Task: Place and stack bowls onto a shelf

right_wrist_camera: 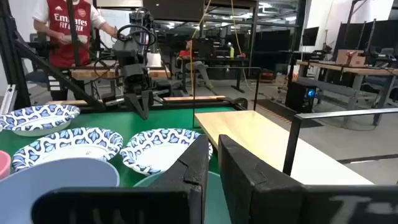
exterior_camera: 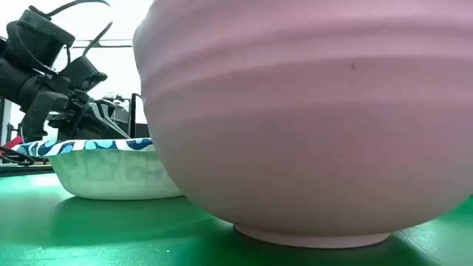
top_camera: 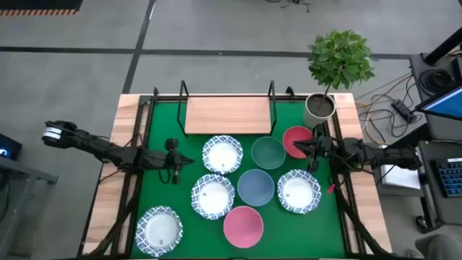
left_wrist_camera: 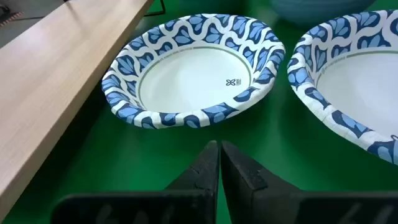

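Shelf (top_camera: 227, 115): light-wood board with black wire uprights, upper centre of the high view, at the far edge of the green mat (top_camera: 148, 184). Nothing on it; no bowl placed yet.

Bowls, eight, all on the mat below the shelf in the high view:
- White with blue rim, four: one just under the shelf (top_camera: 221, 154), one at centre (top_camera: 213, 196), one to the right (top_camera: 299, 192), one at the lower left (top_camera: 159, 231).
- Dark green bowl (top_camera: 268, 152), right of the first white one.
- Grey-blue bowl (top_camera: 255, 186), centre.
- Pink bowl (top_camera: 243, 225), lower centre; fills the low view.
- Red bowl (top_camera: 296, 141), upper right, beside the plant pot (top_camera: 319, 107).

Left gripper (top_camera: 175, 163): left of centre in the high view, low over the mat, fingers pressed together and empty, pointing at the first white bowl, near it but apart.

Right gripper (top_camera: 309, 150): in the air above the red bowl, fingers nearly together, clear of the rim.

Step in hand, as judged: the opening pick, probably the red bowl by the right arm.

Next move calls for: a firm hold on a rim, a lift clear of neighbouring bowls, and a carry between the wire uprights.
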